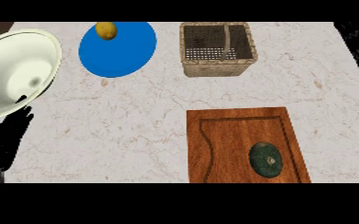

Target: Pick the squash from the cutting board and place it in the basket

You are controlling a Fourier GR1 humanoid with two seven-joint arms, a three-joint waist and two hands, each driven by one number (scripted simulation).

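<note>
A dark green round squash (pixel 266 159) lies on the brown wooden cutting board (pixel 224 147), toward its near right part. The woven basket (pixel 217 68) with a handle across its top stands at the back of the counter, directly beyond the board. My left hand (pixel 14 135) holds the white bowl by its rim at the view's left edge, far from the squash. The right hand shows nowhere in the view.
A blue plate (pixel 123 57) at the back left carries a yellow lemon-like fruit (pixel 106 30). A large white bowl (pixel 24 69) sits at the far left, held in my left hand. The marble counter (pixel 126 123) stretches between these.
</note>
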